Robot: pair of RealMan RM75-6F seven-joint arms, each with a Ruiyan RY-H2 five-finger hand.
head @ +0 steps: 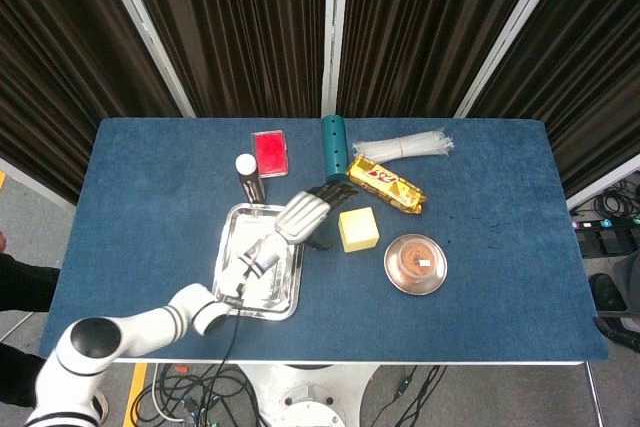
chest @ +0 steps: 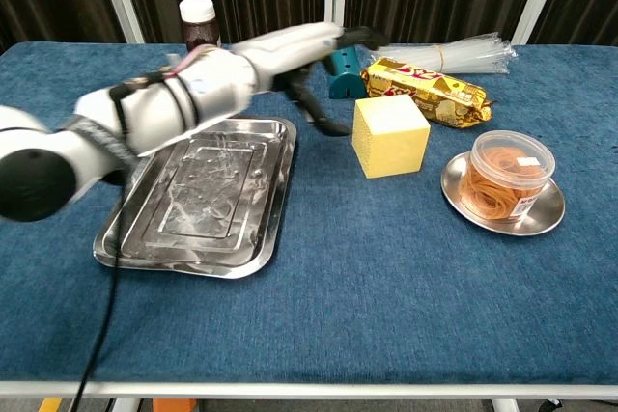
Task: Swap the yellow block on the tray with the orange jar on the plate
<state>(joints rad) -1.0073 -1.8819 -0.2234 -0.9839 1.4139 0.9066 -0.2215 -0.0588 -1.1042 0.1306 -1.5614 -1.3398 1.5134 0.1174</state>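
Note:
The yellow block (head: 359, 229) (chest: 390, 135) sits on the blue table between the metal tray (head: 235, 277) (chest: 145, 238) and the plate. My left hand (head: 305, 215) (chest: 299, 55) hovers just left of the block, fingers spread and holding nothing. The orange jar (head: 416, 260) (chest: 507, 176), a clear tub with orange contents, stands on the small metal plate (head: 395, 279) (chest: 463, 202) to the right. The tray holds nothing. My right hand shows only at the right edge of the head view.
Behind the block lie a gold snack packet (head: 385, 184) (chest: 425, 91), a bundle of clear sticks (head: 402, 147) (chest: 454, 50) and a teal cylinder (head: 333, 147) (chest: 340, 79). A brown bottle (head: 247, 177) (chest: 198, 23) and a red box (head: 270, 153) are behind the tray.

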